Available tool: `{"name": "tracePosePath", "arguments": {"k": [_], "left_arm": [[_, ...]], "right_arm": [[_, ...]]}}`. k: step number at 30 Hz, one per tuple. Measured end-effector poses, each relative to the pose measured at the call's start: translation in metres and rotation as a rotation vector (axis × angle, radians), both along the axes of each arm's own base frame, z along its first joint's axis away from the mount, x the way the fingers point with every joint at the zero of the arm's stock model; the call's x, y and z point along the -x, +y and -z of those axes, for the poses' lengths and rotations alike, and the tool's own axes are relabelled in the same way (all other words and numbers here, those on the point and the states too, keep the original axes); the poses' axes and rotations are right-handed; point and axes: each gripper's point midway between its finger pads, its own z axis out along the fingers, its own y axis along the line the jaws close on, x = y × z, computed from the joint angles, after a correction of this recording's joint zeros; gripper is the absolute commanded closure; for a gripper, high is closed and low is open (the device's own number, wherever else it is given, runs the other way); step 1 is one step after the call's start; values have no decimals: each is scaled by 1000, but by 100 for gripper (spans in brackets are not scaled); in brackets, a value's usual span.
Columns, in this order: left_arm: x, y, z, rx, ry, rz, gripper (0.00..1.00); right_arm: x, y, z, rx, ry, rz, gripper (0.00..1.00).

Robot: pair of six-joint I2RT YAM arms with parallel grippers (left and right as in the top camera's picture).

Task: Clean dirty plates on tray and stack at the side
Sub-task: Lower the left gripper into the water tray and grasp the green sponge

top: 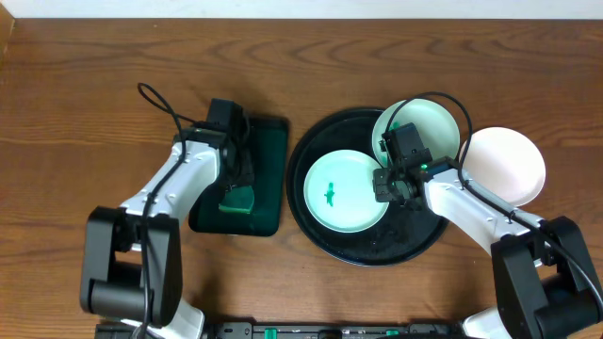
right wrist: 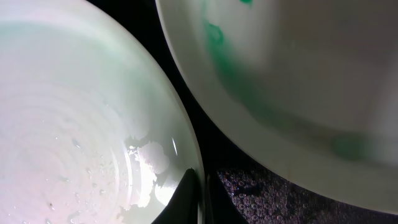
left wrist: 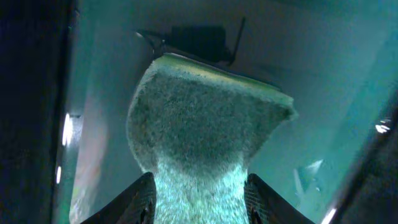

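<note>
Left jaws open over sponge [left wrist: 205,118] at 9 o'clock; right jaws pinching plate [right wrist: 74,112] rim on tray [top: 377,247]; next likely bringing sponge over.

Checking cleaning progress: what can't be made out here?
Overhead: the right gripper covers part of the pale mint round plate at the glossy black round tray's back, so any smear there is hidden.
Left wrist: the green scouring sponge's near end is cut off below.
Right wrist: the plate on the right is blurred and cropped by the frame edges.
</note>
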Motion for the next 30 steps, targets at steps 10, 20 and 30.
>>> {"name": "tracePosePath", "arguments": {"k": [10,20,30], "left_arm": [[1,1,8,-7,19,0,54],[2,2,10,-12,28,3,57],[3,2,11,-13,29,3,57]], "right_arm": [[0,0,0,0,0,0,97],[0,0,0,0,0,0,97],[0,0,0,0,0,0,97]]}}
